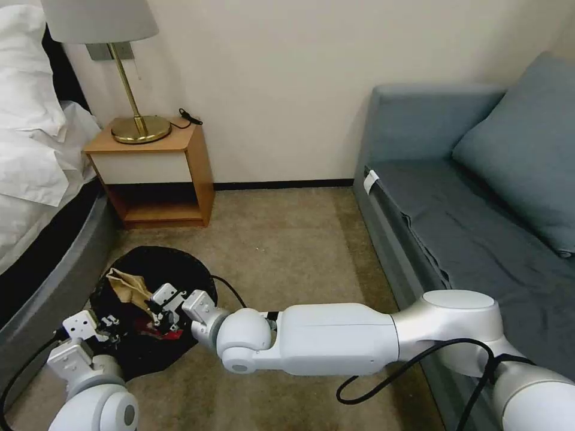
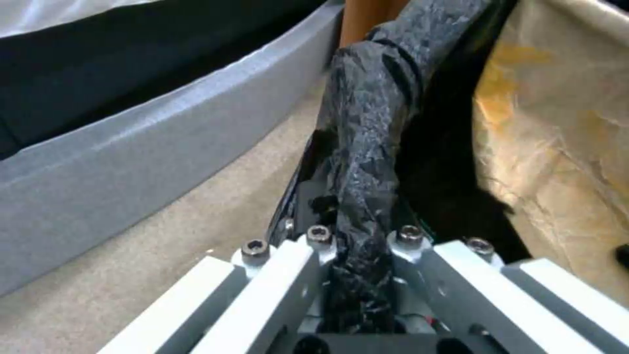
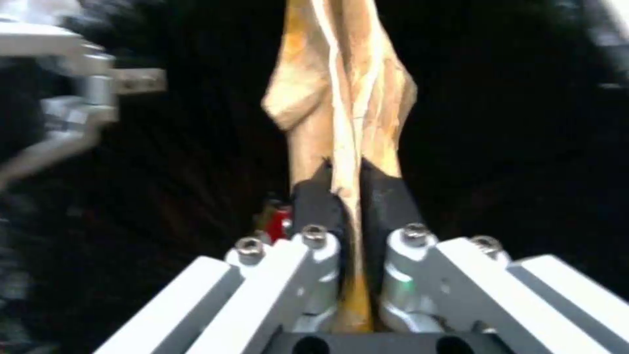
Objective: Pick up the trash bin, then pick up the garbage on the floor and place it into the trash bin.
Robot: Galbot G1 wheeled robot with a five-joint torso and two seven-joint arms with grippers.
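The left gripper (image 2: 359,246) was pinched on the liner-wrapped rim of the trash bin (image 1: 153,263), at the bin's edge nearest the bed (image 1: 42,263). The bin sat low over the carpet (image 1: 281,239), between the bed and the sofa (image 1: 479,227), in front of the nightstand (image 1: 156,170). Over the bin's mouth, the right gripper (image 3: 347,206) was clamped on a tan paper scrap (image 3: 341,98); a red-and-white wrapper (image 1: 162,332) lay inside the bin
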